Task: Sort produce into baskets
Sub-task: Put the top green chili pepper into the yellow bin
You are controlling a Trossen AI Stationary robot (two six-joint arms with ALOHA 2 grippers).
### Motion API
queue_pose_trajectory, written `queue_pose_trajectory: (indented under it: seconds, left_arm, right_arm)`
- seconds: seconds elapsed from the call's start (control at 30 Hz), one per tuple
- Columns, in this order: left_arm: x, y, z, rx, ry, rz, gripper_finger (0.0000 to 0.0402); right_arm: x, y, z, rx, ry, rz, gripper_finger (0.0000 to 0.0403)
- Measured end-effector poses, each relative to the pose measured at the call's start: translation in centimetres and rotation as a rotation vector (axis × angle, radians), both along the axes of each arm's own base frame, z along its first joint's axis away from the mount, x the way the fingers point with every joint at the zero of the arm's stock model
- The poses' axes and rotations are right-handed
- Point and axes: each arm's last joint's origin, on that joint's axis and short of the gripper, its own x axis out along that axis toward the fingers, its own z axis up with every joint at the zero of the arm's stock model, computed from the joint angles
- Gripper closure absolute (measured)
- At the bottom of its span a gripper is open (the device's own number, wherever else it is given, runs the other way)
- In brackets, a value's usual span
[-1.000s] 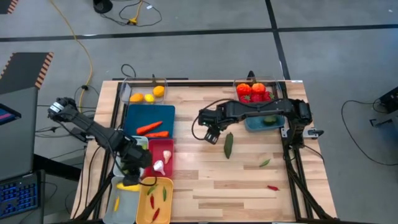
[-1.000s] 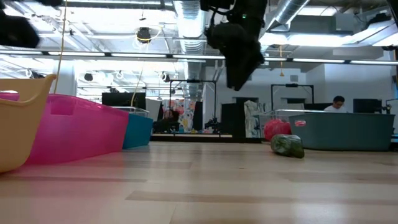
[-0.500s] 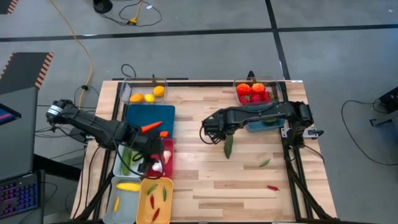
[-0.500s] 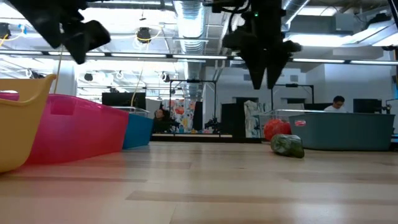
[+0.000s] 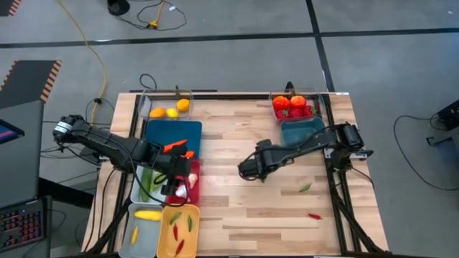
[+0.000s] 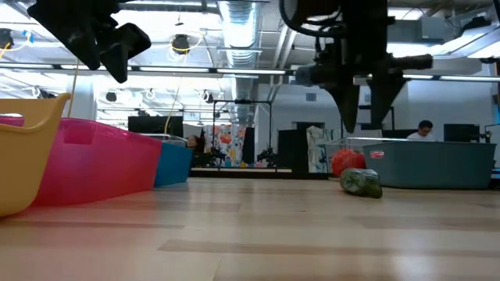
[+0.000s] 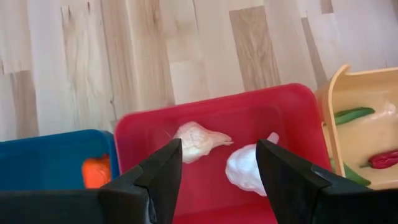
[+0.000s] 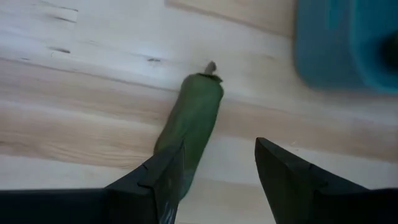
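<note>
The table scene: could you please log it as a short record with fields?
Left gripper: open, over the red bin
Red bin holds: two garlic pieces
Right gripper: open, fingers over the dark green pepper
Dark green pepper: flat on the table, unheld
Loose: green chilli, red chilli
Teal bin: right of table
</note>
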Motion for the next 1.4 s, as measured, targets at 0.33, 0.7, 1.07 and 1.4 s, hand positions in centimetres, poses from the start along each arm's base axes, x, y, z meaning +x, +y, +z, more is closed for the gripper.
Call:
queue_pose_trajectory:
  seconds: [0.33, 0.7, 1.07, 1.4]
  left_arm:
    - [0.1, 0.0, 0.0, 0.02, -0.011, -0.039, 0.0209]
    - [0.1, 0.0, 0.1, 0.026, -0.019, -0.055, 0.0209]
    - [0.1, 0.0, 0.1, 0.039, -0.023, -0.079, 0.0209]
    - [0.9, -0.3, 0.6, 0.044, -0.121, -0.123, 0.0209]
  right_arm:
    - [-0.1, 1.0, -2.7, -0.002, -0.11, -0.039, 0.018]
    - [-0.6, 1.0, -5.2, -0.026, -0.183, -0.113, 0.018]
    - [-0.6, 1.0, -7.2, 0.008, -0.267, -0.071, 0.018]
    - [-0.4, 1.0, -7.3, 0.013, -0.257, 0.015, 0.0213]
